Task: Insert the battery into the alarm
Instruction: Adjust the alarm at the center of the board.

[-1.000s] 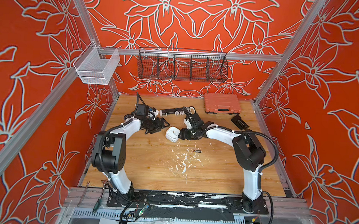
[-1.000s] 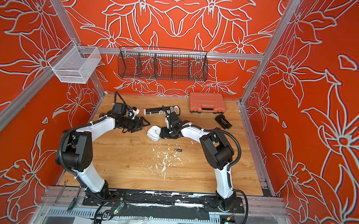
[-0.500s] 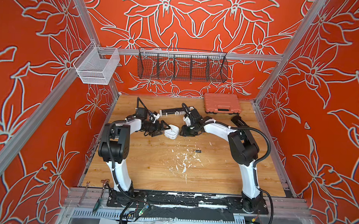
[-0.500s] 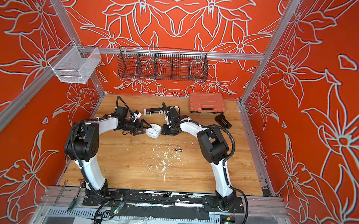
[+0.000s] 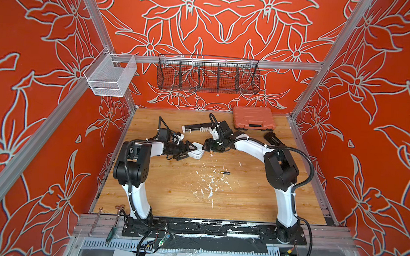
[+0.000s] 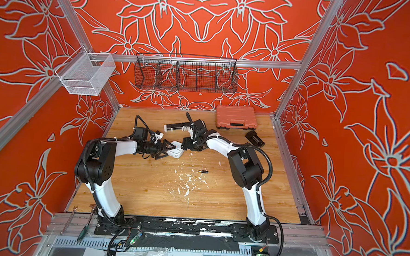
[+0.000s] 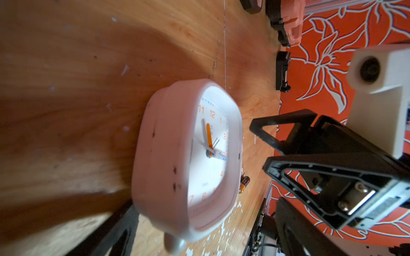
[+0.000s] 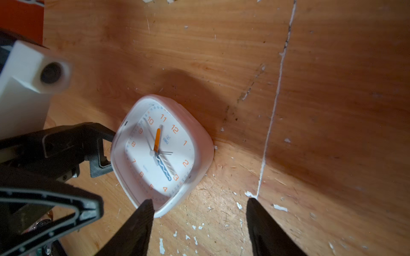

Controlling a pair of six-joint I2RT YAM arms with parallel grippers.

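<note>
The alarm (image 5: 197,153) (image 6: 176,152) is a white rounded-square clock lying face up, a little tilted, mid-table between both arms. Its face with the orange hand shows in the left wrist view (image 7: 188,159) and the right wrist view (image 8: 162,155). My left gripper (image 5: 188,151) (image 7: 206,212) is open, its fingers (image 8: 97,141) wide apart against the alarm's left side. My right gripper (image 5: 205,148) (image 8: 199,204) is open too, with one fingertip (image 8: 145,208) over the alarm's rim and bare wood between its fingers. The battery (image 5: 225,172) (image 6: 203,171) lies loose on the wood, nearer the front and apart from both grippers.
An orange case (image 5: 252,117) sits at the back right, a long black-and-white tool (image 5: 196,127) behind the grippers, and a black ribbed block (image 5: 273,138) near the right wall. Wire baskets (image 5: 208,75) hang on the back rail. White flecks dot the table's middle (image 5: 208,184).
My left gripper has moved right and opened wider around the alarm's side. My right gripper drew closer to the alarm's other side and shifted its jaws; the alarm barely moved.
</note>
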